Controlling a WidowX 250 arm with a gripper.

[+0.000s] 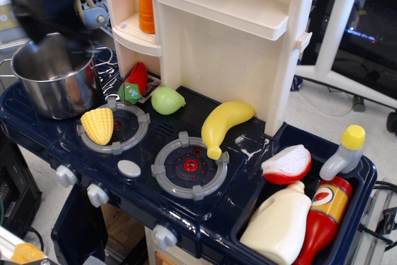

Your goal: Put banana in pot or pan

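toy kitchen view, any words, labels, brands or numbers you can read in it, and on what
No text can be read anywhere in this view.
Red bottle: an oval orange and white label sits on it, but any print there is too small and blurred to make out.
White bottle: plain, no label showing.
Stove knobs: no marks or numbers visible.
Pot and banana: no print.
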